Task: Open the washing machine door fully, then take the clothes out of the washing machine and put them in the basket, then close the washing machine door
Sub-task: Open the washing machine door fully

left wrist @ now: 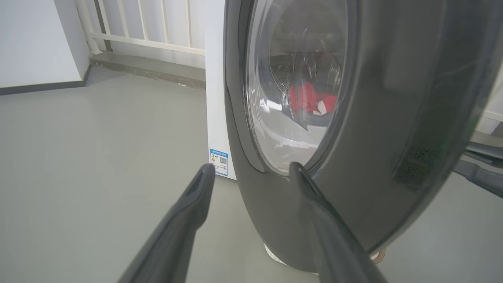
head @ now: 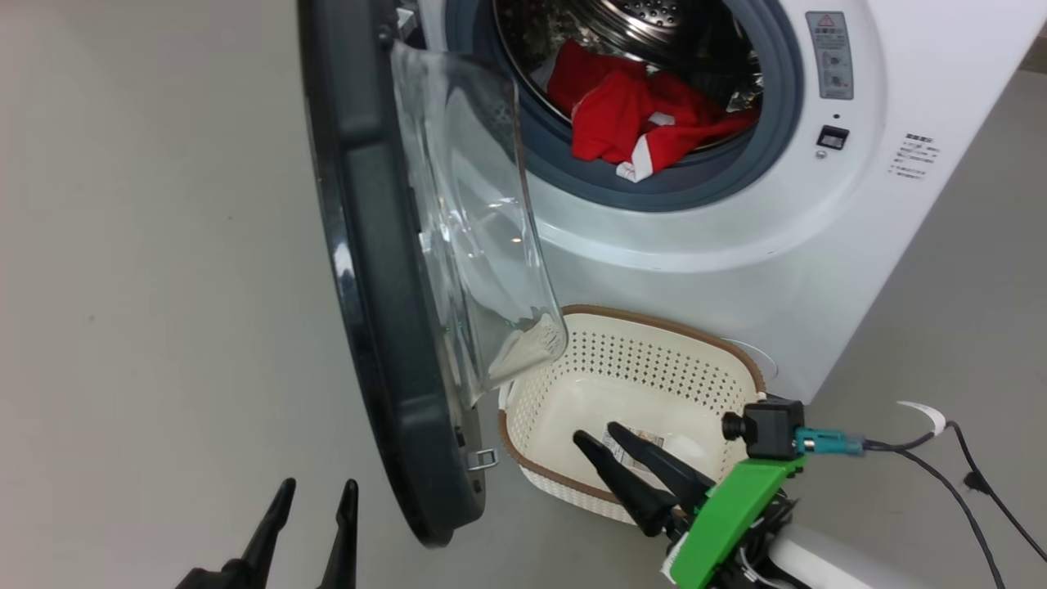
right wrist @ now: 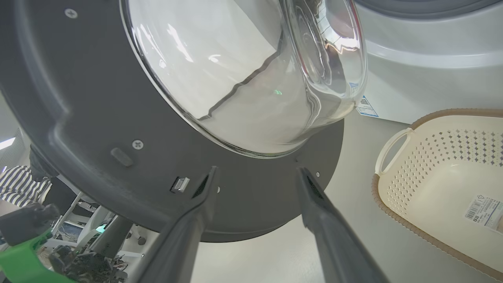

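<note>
The washing machine door (head: 376, 270) stands swung out, edge-on in the head view, its glass bowl (head: 478, 229) bulging toward the machine. Inside the white washing machine (head: 695, 237), the red clothes (head: 638, 114) lie in the steel drum and spill onto the grey gasket. The cream basket (head: 630, 384) sits on the floor below the opening, with nothing in it but its label. My left gripper (head: 317, 495) is open, low, just outside the door (left wrist: 393, 118). My right gripper (head: 603, 436) is open over the basket's near rim, facing the door's inner side (right wrist: 78, 98) and its glass (right wrist: 243, 70).
Grey floor (head: 147, 286) spreads to the left of the door. A black cable (head: 965, 483) runs from my right wrist's camera above the floor at the right. A white railing (left wrist: 149, 23) and wall stand beyond the machine. A striped sleeve (right wrist: 17, 184) shows behind the door.
</note>
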